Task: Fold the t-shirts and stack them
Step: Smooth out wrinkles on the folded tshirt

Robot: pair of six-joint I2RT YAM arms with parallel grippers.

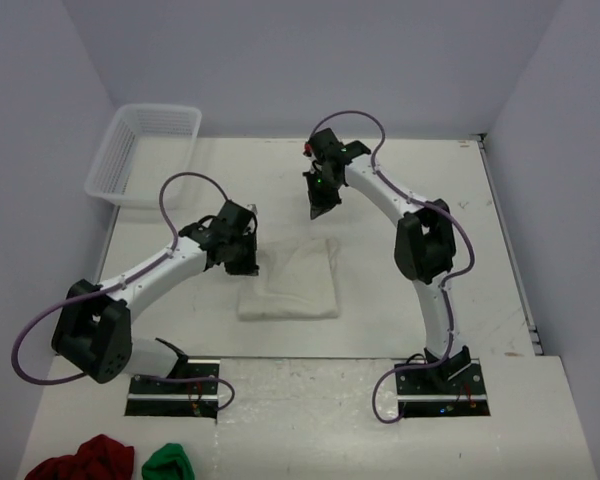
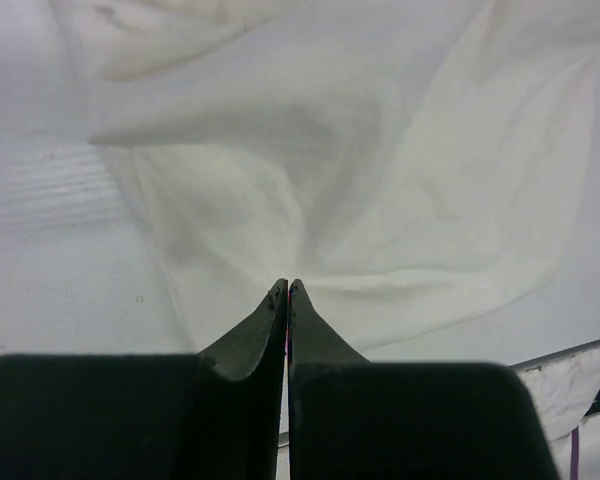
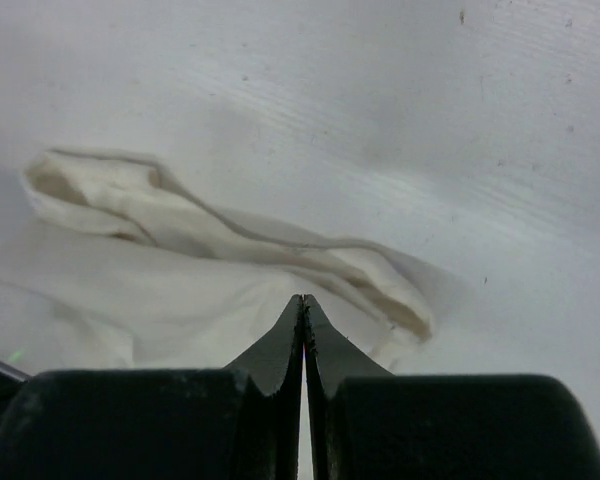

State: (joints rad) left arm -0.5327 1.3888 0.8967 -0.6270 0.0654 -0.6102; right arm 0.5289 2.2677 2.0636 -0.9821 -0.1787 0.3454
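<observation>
- One shirt (image 1: 290,285), off-white, lies folded into a rough rectangle on the table (image 1: 480,260), midway between the two arms.
- Left gripper (image 1: 242,265) sits at the shirt's nine-to-ten o'clock edge. It is clenched, and its wrist view shows the fingertips (image 2: 265,322) pressed together with wrinkled cloth spread just beyond them. Whether they touch the shirt cannot be told.
- Right gripper (image 1: 317,210) hangs near the shirt's twelve o'clock edge. It too is clenched, its fingertips (image 3: 280,348) meeting over a thick rolled fold of the cloth.
- One clear mesh basket (image 1: 130,175) stands at ten o'clock from the shirt, well apart, at the table's far left corner.
- Two cloth bundles, one dark red (image 1: 85,460) and one green (image 1: 170,465), lie at seven o'clock from the shirt, beside each other, nearer than the left arm's base.
</observation>
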